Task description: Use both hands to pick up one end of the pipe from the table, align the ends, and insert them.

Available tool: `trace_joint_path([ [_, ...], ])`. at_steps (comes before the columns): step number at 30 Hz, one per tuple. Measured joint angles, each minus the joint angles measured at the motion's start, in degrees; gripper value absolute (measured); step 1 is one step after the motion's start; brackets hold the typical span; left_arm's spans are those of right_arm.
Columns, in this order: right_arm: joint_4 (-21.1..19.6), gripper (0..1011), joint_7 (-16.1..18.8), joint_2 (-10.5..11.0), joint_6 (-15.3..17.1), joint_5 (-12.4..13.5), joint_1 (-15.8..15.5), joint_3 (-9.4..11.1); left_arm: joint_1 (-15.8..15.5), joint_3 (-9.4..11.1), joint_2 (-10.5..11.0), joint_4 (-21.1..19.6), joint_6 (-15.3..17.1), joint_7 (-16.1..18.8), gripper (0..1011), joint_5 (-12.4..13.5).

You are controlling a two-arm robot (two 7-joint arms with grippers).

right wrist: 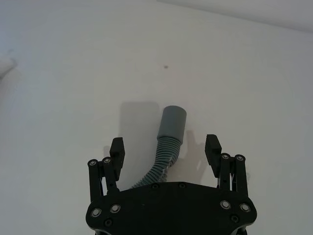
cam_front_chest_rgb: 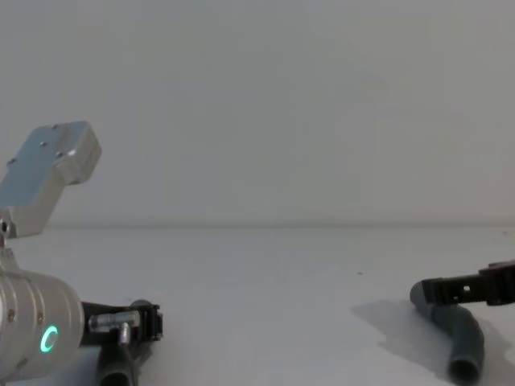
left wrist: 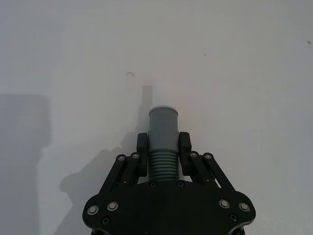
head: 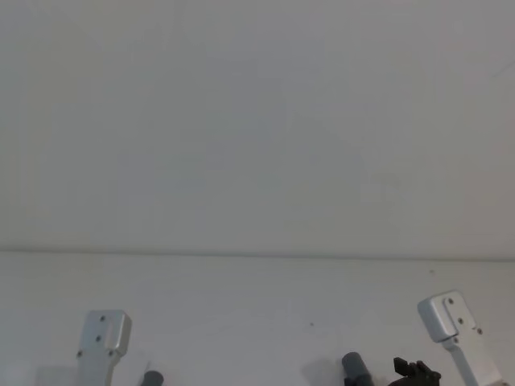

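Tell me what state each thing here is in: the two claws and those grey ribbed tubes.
Left gripper: shut on the left hose piece, fingers clamping its ribs just behind the cuff.
Left hose piece: gripped, cuff sticking out past the fingertips.
Right gripper: open, fingers apart on either side of the right hose piece, not touching it.
Right hose piece: ungripped, lying bent on the table.

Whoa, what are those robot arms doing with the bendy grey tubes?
The robot is getting ready to join two ribbed hose pieces. Its left tool is shut on the ribs of the first hose piece, just behind its smooth cuff. Its right tool is open, one finger on each side of the second hose piece, which lies on the white table. The pieces are apart, not yet joined.
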Motion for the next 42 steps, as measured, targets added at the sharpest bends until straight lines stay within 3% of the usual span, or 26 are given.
trace_joint_path([
  [19, 2.0, 1002, -1.7, -1.8, 1.2, -1.9, 0.4, -0.4, 0.0, 0.0, 0.0, 0.0, 0.0, 0.0, 339, 0.0],
  [42, 3.2, 1002, -1.5, -2.4, 3.9, -3.3, 1.3, -0.8, 0.0, 0.0, 0.0, 0.0, 0.0, 0.0, 339, 0.0],
])
